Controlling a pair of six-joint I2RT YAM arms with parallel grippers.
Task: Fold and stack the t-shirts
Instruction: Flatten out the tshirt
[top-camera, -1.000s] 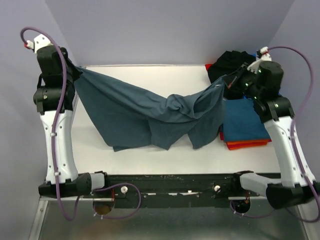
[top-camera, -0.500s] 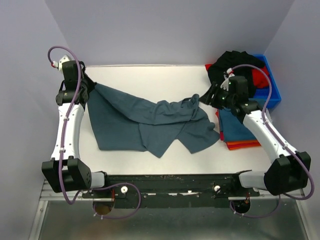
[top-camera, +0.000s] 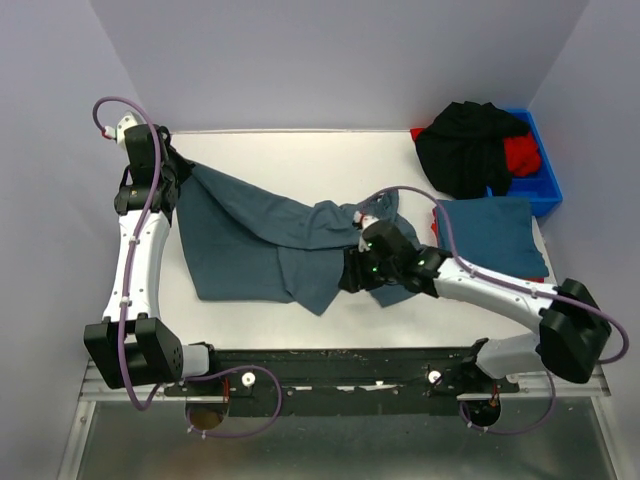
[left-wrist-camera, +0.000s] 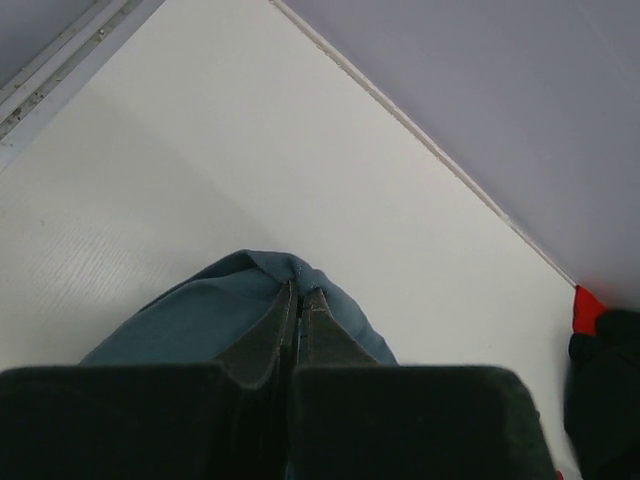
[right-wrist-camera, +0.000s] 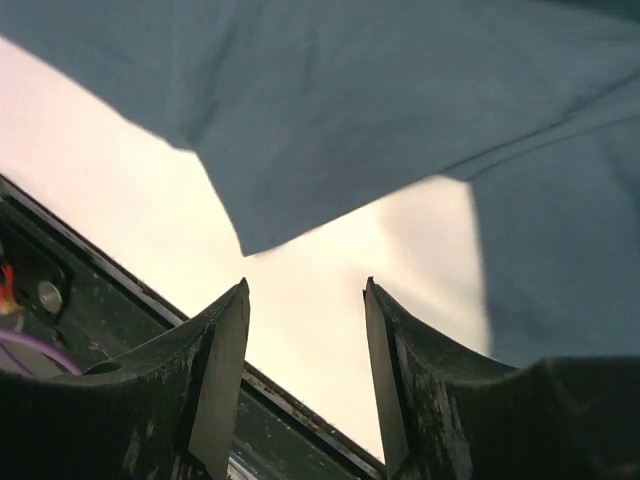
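A dusty teal-blue t-shirt (top-camera: 250, 240) lies rumpled across the middle of the white table (top-camera: 300, 160). My left gripper (top-camera: 176, 176) is at the back left, shut on a corner of that shirt; in the left wrist view the fingertips (left-wrist-camera: 300, 292) pinch a fold of the teal cloth (left-wrist-camera: 200, 320). My right gripper (top-camera: 350, 278) hovers open over the shirt's near hem. In the right wrist view its jaws (right-wrist-camera: 305, 285) stand apart with only table between them, the teal cloth (right-wrist-camera: 350, 100) just beyond.
A folded blue shirt (top-camera: 490, 235) tops a stack at the right, with red and orange edges (top-camera: 543, 268) below it. The blue bin (top-camera: 545, 185) at the back right holds a black shirt (top-camera: 465, 140) and a red one (top-camera: 520, 155). The black front rail (right-wrist-camera: 100, 290) is close to the right gripper.
The right gripper opened, let go of the teal shirt and swung from beside the stack to the front centre. The shirt dropped onto the table. The left arm lowered its corner.
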